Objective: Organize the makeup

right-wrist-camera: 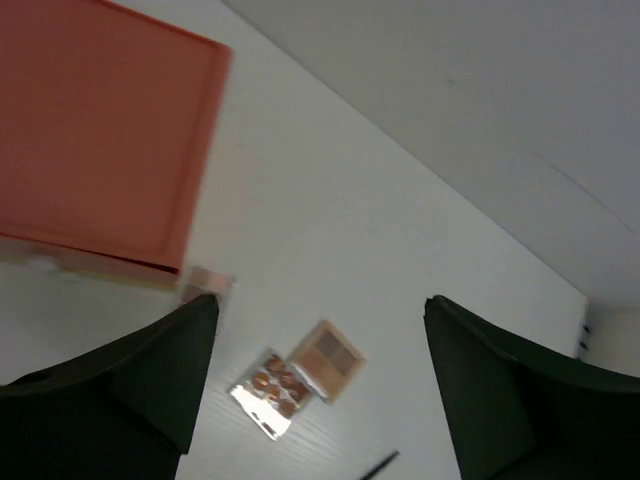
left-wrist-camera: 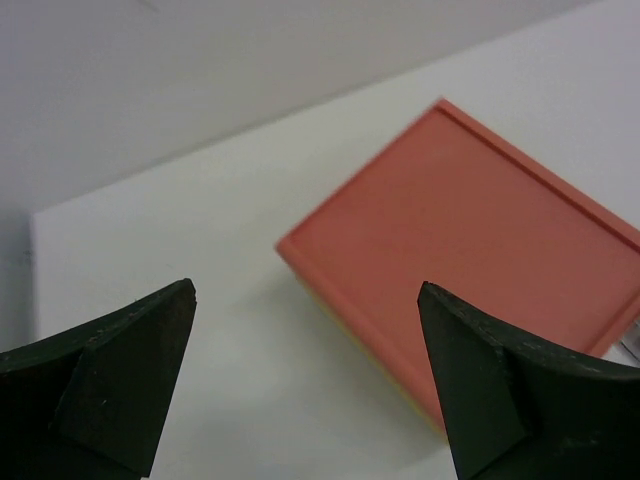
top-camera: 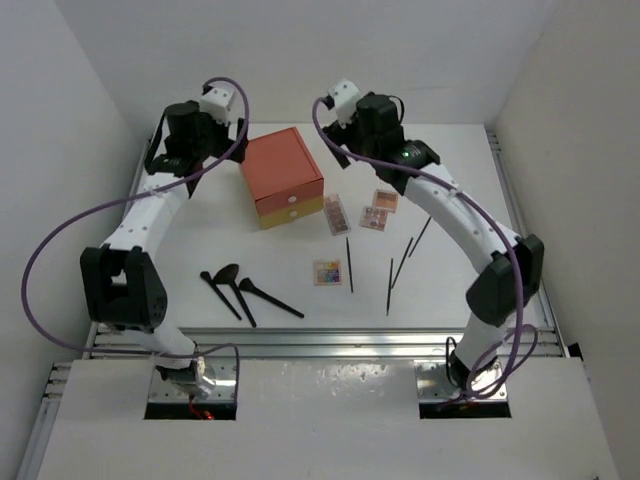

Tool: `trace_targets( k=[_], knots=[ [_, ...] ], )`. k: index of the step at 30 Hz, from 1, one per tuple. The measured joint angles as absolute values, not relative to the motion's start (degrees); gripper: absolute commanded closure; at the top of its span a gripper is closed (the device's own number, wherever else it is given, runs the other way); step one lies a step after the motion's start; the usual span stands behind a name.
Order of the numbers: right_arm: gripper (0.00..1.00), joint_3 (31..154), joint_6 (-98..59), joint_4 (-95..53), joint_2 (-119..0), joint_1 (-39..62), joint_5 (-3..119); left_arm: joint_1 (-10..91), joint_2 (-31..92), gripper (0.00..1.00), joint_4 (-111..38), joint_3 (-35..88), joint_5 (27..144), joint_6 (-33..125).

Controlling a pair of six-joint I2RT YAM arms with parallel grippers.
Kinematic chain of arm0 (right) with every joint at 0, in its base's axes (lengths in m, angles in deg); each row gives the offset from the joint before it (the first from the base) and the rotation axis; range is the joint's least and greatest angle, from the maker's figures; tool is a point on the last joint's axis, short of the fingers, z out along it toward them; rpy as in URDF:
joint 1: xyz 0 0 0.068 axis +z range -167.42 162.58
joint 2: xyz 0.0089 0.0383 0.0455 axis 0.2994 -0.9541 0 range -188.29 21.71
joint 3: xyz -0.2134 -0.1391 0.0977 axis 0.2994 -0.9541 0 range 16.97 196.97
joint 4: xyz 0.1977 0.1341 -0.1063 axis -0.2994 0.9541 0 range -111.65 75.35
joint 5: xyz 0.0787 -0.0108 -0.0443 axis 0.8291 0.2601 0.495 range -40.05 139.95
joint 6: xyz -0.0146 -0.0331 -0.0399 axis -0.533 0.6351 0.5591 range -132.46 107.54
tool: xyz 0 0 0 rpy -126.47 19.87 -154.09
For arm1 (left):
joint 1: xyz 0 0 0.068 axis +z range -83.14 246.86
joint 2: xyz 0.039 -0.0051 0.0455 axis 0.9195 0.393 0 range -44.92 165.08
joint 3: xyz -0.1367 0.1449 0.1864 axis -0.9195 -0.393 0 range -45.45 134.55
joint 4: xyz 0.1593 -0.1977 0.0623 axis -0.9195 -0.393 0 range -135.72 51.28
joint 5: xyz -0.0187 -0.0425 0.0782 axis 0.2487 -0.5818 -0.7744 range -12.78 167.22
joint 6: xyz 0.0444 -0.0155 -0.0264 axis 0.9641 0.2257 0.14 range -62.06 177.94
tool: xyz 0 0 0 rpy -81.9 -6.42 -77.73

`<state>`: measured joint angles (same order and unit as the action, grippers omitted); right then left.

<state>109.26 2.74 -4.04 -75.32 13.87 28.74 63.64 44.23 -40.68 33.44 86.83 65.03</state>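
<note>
White worktop (top-camera: 200, 235): brushes (top-camera: 228, 272), sticks (top-camera: 349, 264), palettes (top-camera: 336, 214) lie loose. Left gripper (left-wrist-camera: 307, 288) and right gripper (right-wrist-camera: 321, 300) released, empty. Organizing apparently not begun.

Orange box (right-wrist-camera: 100, 130) blurred, cropped; pink palette (right-wrist-camera: 208, 283) part-hidden.

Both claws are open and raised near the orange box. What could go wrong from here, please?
1. The left claw and right claw both hover by the orange box; they might bump it or each other.
2. The thin pencils lie flat on the table, so a pinch may slip.
3. Two palettes lie very close together; lifting one could drag the other.
</note>
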Motion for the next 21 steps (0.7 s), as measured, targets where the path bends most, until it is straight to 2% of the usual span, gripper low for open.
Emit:
trace_targets(
  k=[1, 2, 3, 6, 8, 10, 15, 21],
  knots=[
    [0.22, 114.1, 1.2, -2.1, -78.2, 13.9, 32.3, 63.2, 46.6, 0.08, -42.6, 35.5, 87.8, 65.0],
    [0.27, 118.7, -1.3, -0.3, -81.3, 13.9, 37.4, 63.1, 49.5, 0.17, -46.5, 38.6, 89.0, 64.9],
    [0.30, 121.1, -3.8, 0.1, -83.6, 13.9, 41.2, 63.0, 52.8, 0.20, -49.3, 42.4, 90.5, 64.5],
    [0.33, 122.5, -12.1, -1.2, -88.7, 14.5, 49.1, 63.0, 61.5, 0.27, -54.3, 53.0, 93.4, 63.5],
    [0.33, 121.3, -17.6, -2.6, -92.1, 15.1, 51.5, 62.8, 65.0, 0.27, -56.4, 56.8, 93.8, 63.0],
    [0.34, 120.0, -21.4, -3.6, -95.3, 16.1, 51.7, 62.5, 66.7, 0.28, -57.7, 58.3, 93.5, 62.9],
    [0.37, 118.0, -24.5, -9.1, -97.9, 20.6, 49.5, 61.1, 68.6, 0.42, -59.8, 59.1, 92.3, 62.1],
    [0.44, 115.7, -26.7, -10.6, -98.9, 24.9, 46.9, 60.0, 69.1, 0.47, -59.5, 57.7, 90.7, 62.0]
  ],
)
